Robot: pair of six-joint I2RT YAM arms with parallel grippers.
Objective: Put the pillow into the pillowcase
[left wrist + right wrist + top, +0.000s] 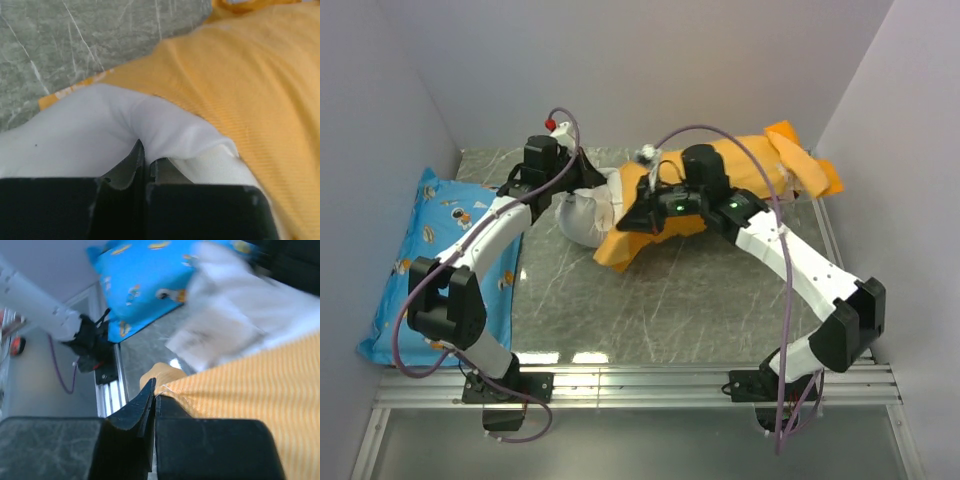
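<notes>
The orange pillowcase [760, 175] lies at the back middle of the table. The white pillow [582, 212] sticks out of its left end, the rest hidden inside. My left gripper [588, 185] is shut on a fold of the pillow [125, 130], right beside the orange cloth [250, 75]. My right gripper [632, 222] is shut on the pillowcase's open edge [200, 390] near its front left corner. In the right wrist view the pillow [240, 305] shows blurred beyond the orange cloth.
A blue cartoon-print pillow [425, 250] lies along the left wall, also in the right wrist view [145, 280]. Grey walls close in on three sides. The marbled tabletop [660, 300] stretches in front of the pillowcase, with a metal rail [640, 380] at the near edge.
</notes>
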